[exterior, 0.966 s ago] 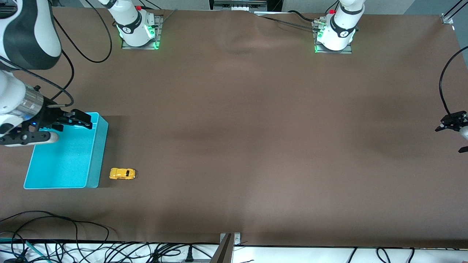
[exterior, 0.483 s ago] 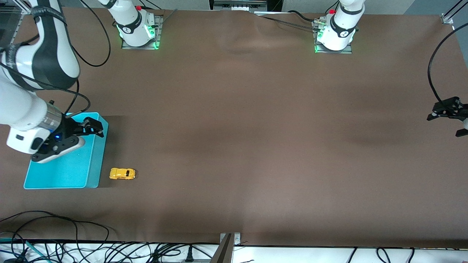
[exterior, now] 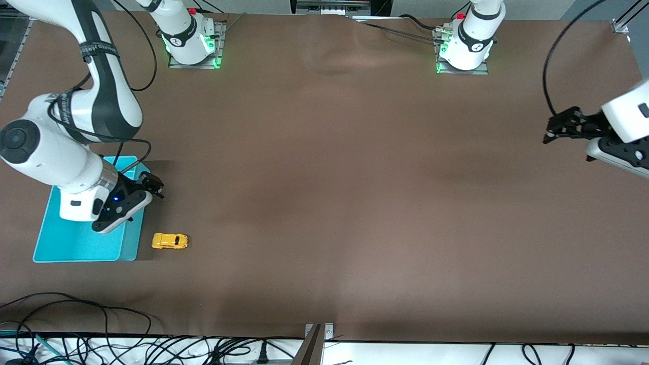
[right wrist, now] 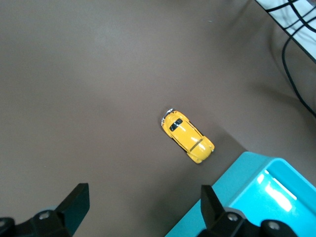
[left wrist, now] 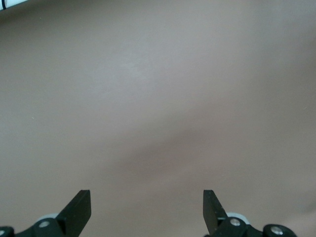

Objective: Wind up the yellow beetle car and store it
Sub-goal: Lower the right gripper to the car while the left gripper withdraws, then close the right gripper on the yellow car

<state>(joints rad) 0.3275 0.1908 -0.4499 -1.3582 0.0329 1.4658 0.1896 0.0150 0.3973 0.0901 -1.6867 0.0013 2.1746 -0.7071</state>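
Right pincer (exterior: pixel 154 185) released over bin (exterior: pixel 81 243) edge above car (exterior: pixel 170 241); left pincer (exterior: pixel 552 133) released, aloft.

Glossy yellow beetle car (right wrist: pixel 187 137), matt table (exterior: pixel 355 203)

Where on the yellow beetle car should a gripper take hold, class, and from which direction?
Grip the yellow beetle car across its flanks, descending from above: it sits upright on its wheels, clear of the turquoise bin beside it. The open right gripper is closest.
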